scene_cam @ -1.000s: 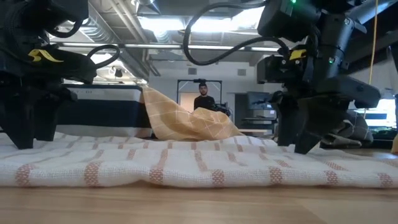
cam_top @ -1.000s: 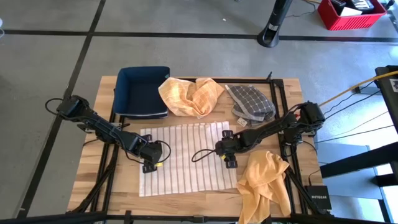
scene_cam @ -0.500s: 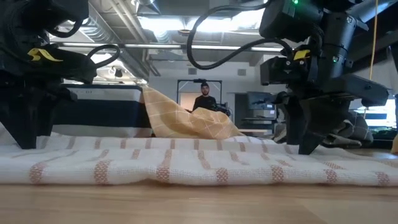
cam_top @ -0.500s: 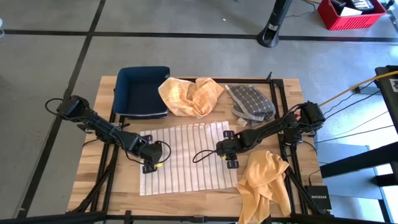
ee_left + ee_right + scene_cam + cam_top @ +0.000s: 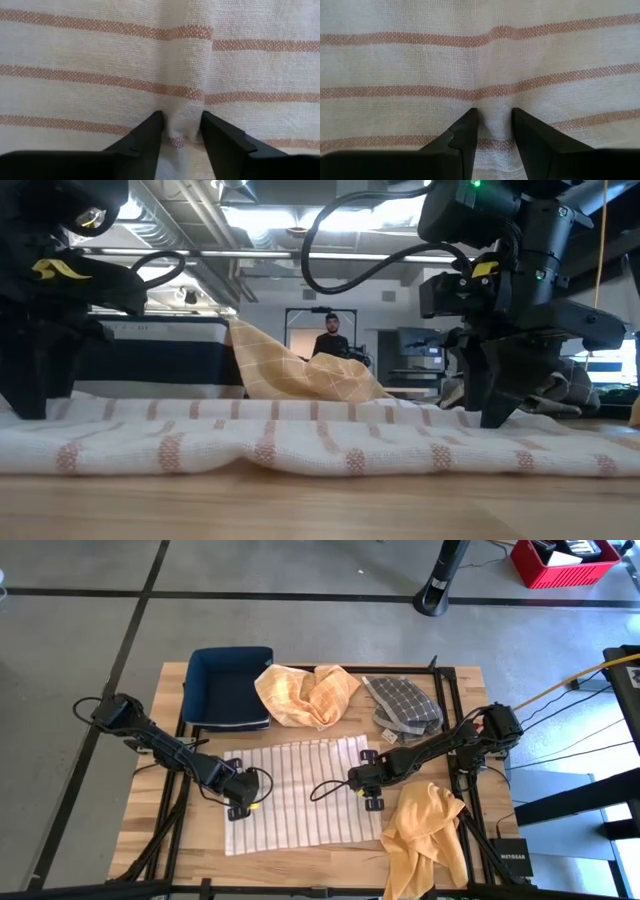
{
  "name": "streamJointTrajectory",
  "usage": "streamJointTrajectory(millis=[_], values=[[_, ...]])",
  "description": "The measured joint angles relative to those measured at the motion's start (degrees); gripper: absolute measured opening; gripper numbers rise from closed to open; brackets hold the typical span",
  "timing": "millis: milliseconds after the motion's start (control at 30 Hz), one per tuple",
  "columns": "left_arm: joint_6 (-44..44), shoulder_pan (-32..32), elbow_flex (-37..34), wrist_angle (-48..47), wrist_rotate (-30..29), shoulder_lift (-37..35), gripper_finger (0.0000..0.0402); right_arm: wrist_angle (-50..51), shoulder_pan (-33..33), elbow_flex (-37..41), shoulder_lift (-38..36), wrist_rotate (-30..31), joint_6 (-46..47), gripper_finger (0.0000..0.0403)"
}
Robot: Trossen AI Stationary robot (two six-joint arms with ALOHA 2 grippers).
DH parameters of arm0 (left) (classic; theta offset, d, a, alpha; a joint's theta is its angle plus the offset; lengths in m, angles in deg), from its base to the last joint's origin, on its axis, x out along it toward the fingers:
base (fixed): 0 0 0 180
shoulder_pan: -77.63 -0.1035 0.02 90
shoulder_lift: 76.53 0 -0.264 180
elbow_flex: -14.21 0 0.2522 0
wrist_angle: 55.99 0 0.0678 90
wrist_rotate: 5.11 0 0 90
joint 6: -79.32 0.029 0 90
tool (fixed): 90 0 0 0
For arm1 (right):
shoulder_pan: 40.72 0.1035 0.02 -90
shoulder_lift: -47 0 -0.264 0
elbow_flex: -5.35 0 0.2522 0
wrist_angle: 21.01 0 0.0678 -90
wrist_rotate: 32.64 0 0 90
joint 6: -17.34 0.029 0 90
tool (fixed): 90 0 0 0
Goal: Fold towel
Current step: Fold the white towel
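I see the towel (image 5: 297, 793) flat on the bench (image 5: 330, 862), mid-front, long axis across the bench side to side, stripes running front to back. Near edge ripples slightly in the low view.

Left claw (image 5: 240, 802) is down on the towel's left part, arm stretched in low from the bench's left edge. Left wrist view: fingers (image 5: 147, 135) narrowed on a raised ridge of cloth, so it's pinching the towel. Right claw (image 5: 368, 792) is down at the towel's right edge, arm coming in low from the right. Right wrist view: fingers (image 5: 465, 131) narrowed on a small pucker, also pinching the towel.

Only the wrist views show the pinches; the high view just shows both claws on the cloth.

Just right of the towel: orange cloth (image 5: 425, 830) hanging over the front edge. Farther back: blue tray (image 5: 229, 686), second orange cloth (image 5: 305, 692), grey checked cloth (image 5: 402, 705). The low view alone shows a person (image 5: 329, 338) standing in the room behind.
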Motion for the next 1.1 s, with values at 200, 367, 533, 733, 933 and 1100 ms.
streamJointTrajectory(millis=[200, 367, 533, 733, 933, 1100], values=[[2.3, -0.1, 0.5, -1.3, 2.2, -0.5, 0.019, 0.0, 0.0, 0.0, 0.0, 0.0, 0.0, 0.0127], [0.6, 0.0, 1.9, -6.4, 4.0, -3.7, 0.0199, -0.4, 0.0, 0.1, 0.0, -0.4, 0.0, 0.0127], [-0.9, 0.0, 0.7, -8.6, 2.8, -6.1, 0.0195, -0.5, 0.0, 0.1, 0.0, -0.5, -0.1, 0.0127], [-2.1, 0.0, -2.8, -1.8, 3.3, -5.8, 0.0194, -0.6, 0.0, 0.1, 0.0, -0.3, 0.0, 0.0127], [-3.7, 0.7, -4.2, -1.9, 3.6, -5.8, 0.0184, -0.7, 0.0, 0.1, 0.0, -0.1, -0.6, 0.0127], [-3.4, 0.7, -4.3, -2.2, 3.8, -5.7, 0.012, -0.7, 0.0, 0.1, 0.0, 0.2, -1.5, 0.0127]])
